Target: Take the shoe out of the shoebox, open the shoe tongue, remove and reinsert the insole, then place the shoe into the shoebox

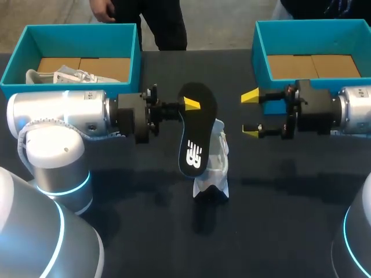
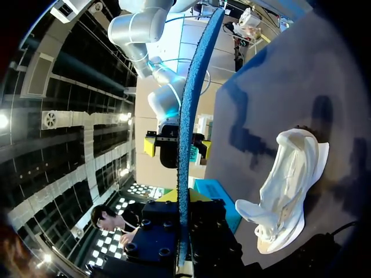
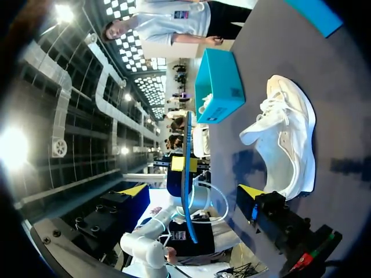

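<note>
My left gripper (image 1: 190, 104) is shut on the upper end of a black insole (image 1: 195, 133), holding it up over the table's middle, printed face toward the head camera. In the left wrist view the insole (image 2: 188, 110) runs edge-on out from between the fingers. The white shoe (image 1: 214, 168) lies on the dark table just behind and below the insole, and it also shows beside the gripper as shoe (image 2: 287, 191) and shoe (image 3: 287, 142). My right gripper (image 1: 250, 114) stands wide open to the insole's right, facing it with a gap and holding nothing. From that wrist, the insole (image 3: 186, 174) hangs ahead of the right gripper (image 3: 191, 191).
A teal shoebox (image 1: 136, 55) at the back left holds another white shoe (image 1: 61, 76). A second teal shoebox (image 1: 258, 46) at the back right shows only its cardboard floor. The table's front half lies bare in front of the shoe.
</note>
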You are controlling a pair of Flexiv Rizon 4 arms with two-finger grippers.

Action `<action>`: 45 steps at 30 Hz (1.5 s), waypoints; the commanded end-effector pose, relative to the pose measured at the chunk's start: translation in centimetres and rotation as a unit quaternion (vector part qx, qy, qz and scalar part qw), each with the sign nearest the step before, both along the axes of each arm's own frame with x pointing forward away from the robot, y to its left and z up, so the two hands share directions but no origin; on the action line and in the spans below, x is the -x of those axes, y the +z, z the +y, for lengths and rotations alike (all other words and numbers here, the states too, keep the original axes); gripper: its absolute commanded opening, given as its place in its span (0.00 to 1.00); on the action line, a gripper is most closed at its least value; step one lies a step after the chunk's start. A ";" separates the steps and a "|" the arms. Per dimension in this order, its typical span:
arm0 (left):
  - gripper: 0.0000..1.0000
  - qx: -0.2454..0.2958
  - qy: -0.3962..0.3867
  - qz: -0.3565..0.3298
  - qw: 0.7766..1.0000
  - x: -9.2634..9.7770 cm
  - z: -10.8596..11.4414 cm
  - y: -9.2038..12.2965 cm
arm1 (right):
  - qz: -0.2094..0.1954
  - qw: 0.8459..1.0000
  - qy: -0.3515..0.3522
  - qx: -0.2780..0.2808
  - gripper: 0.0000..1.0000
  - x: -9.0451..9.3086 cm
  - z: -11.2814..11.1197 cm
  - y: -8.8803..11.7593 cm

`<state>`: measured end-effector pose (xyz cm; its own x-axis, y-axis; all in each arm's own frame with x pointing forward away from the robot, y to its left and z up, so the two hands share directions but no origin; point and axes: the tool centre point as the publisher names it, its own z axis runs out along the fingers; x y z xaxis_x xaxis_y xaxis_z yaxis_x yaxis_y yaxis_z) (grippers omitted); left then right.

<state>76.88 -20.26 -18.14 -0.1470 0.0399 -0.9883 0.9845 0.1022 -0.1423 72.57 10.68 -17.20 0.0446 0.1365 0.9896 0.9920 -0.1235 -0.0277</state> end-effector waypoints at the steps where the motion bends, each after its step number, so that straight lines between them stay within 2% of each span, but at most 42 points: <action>1: 0.00 0.001 0.001 -0.001 1.000 0.1 0.0 -0.1 | 0.001 1.000 0.001 0.002 1.00 0.0 0.0 0.1; 21: 0.00 0.001 0.001 -0.001 1.000 0.1 0.0 -0.1 | -0.001 1.000 0.003 0.012 1.00 -0.1 0.0 0.1; 24: 0.00 0.001 0.001 -0.001 1.000 0.1 0.0 -0.1 | -0.034 0.998 0.029 0.034 1.00 -0.3 0.1 0.4; 30: 0.00 0.009 -0.011 0.059 0.998 0.6 -0.2 1.0 | -0.103 0.990 0.077 0.065 1.00 -1.0 -0.3 1.3; 37: 0.00 0.005 -0.028 0.154 0.988 0.6 -0.2 0.5 | -0.181 0.966 0.133 0.129 1.00 -1.5 0.2 1.4; 45: 0.00 0.008 -0.057 0.238 0.970 2.0 0.3 0.2 | -0.246 0.941 0.173 0.153 1.00 -0.3 0.2 1.4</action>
